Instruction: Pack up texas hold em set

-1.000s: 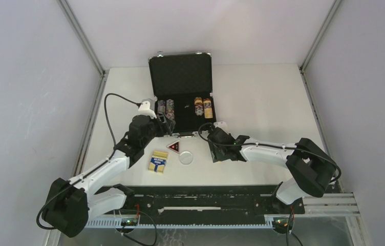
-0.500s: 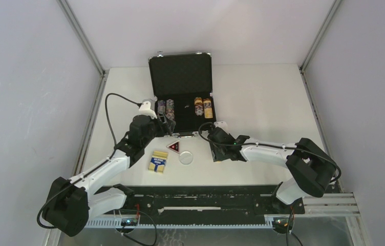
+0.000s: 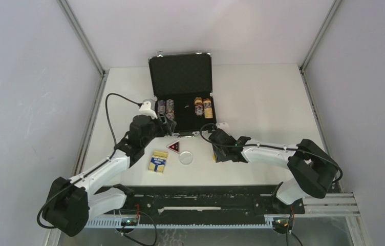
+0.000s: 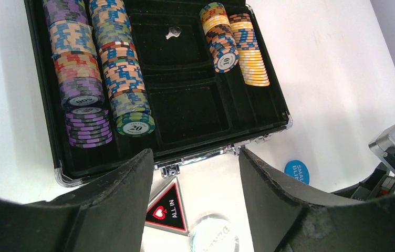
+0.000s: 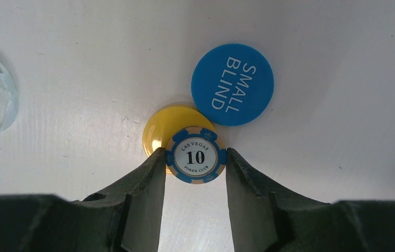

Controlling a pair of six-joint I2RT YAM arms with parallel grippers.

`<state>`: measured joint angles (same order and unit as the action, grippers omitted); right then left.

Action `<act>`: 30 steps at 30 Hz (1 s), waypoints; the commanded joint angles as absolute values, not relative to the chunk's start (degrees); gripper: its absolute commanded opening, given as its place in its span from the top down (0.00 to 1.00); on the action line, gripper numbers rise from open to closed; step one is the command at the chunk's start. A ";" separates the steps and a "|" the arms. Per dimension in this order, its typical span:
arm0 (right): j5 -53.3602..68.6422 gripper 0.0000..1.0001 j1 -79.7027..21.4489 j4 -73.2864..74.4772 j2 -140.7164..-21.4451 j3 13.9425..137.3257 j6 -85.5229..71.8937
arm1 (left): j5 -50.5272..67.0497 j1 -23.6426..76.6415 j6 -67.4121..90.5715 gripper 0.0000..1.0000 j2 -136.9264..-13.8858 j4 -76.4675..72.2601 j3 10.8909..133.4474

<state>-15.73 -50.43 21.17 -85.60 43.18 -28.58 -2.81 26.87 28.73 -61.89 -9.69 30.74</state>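
Jaws of the right gripper point(image 5: 195, 157) are clamping a poker chip point(image 5: 196, 156) lying on the yellow disc point(image 5: 165, 128), the blue disc point(image 5: 232, 84) sitting at its 1 o'clock. The left gripper point(image 4: 195, 157) is hovering, spread wide, at 6 o'clock of the open briefcase point(image 4: 185, 113).

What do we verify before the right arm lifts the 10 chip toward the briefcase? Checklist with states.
1. Grip: the right gripper has its jaws against both sides of the 10 chip. ok
2. The yellow disc lies partly under the chip. Whether the two are apart: cannot tell
3. The blue SMALL BLIND disc is outside the jaws. ok
4. The briefcase has its lid up and tray exposed. ok
5. The right chip rows have bare slot left at their near end. ok
6. The left gripper hovers open at the briefcase's near edge, left of those rows. ok
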 commanded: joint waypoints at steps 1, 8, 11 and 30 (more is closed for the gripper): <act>-16.70 0.56 -50.80 20.10 -83.27 43.17 -29.26 | -2.36 27.11 29.55 0.34 -61.61 -11.30 31.62; -17.28 0.61 -50.80 20.11 -81.06 43.16 -28.76 | -2.29 27.18 29.56 0.34 -61.62 -11.29 31.67; -17.48 0.61 -50.80 19.99 -79.76 43.18 -28.40 | -2.25 27.20 29.53 0.34 -61.78 -11.25 31.65; -20.60 0.64 -57.80 13.63 -71.47 42.02 -9.71 | 28.61 27.28 35.00 0.34 -71.98 -21.32 36.53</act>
<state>-17.98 -54.46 18.46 -74.17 42.96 -16.82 12.32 26.89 31.03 -69.93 -10.83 33.47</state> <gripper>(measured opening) 0.487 0.661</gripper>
